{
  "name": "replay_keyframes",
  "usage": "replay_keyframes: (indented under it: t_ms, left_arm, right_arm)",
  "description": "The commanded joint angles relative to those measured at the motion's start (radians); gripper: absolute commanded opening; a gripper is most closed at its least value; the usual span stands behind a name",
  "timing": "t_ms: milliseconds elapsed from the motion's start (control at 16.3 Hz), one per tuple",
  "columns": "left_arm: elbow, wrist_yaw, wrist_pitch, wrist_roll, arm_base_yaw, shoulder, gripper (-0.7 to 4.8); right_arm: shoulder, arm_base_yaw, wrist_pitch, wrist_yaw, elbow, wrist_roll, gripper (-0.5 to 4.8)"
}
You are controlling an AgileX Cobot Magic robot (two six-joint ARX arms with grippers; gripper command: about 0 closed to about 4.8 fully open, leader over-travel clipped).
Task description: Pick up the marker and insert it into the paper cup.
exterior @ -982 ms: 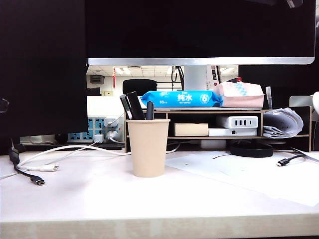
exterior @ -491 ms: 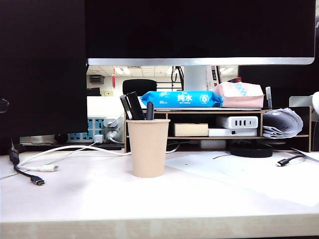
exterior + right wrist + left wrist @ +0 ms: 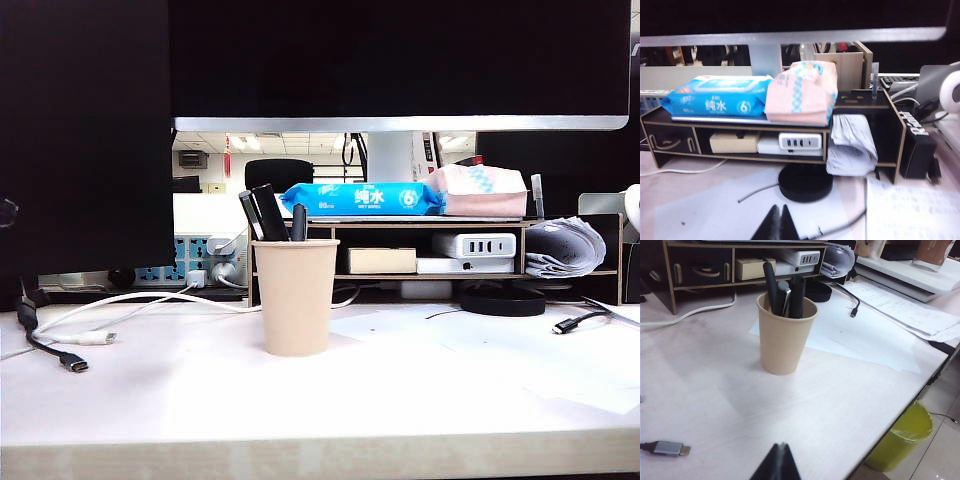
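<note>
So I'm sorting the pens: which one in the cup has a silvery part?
The middle pen in the paper cup; the marker and the other pen beside it look all black.

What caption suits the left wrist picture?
Shut left end effector hovers before the paper cup, the marker standing inside among pens.
</note>
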Motion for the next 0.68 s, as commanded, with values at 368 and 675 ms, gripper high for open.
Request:
replay_keyframes:
  t_ms: [368, 675]
  left_arm:
    - [0.001, 0.003, 0.009, 0.000, -0.001, 0.000, -0.05]
    - [0.001, 0.003, 0.009, 0.000, -0.001, 0.000, -0.05]
  right_arm:
    - [-0.223, -0.071, -0.099, 0.008, -0.150, 0.019, -0.05]
    - [-0.273, -0.067, -0.168, 0.012, -0.150, 0.019, -0.05]
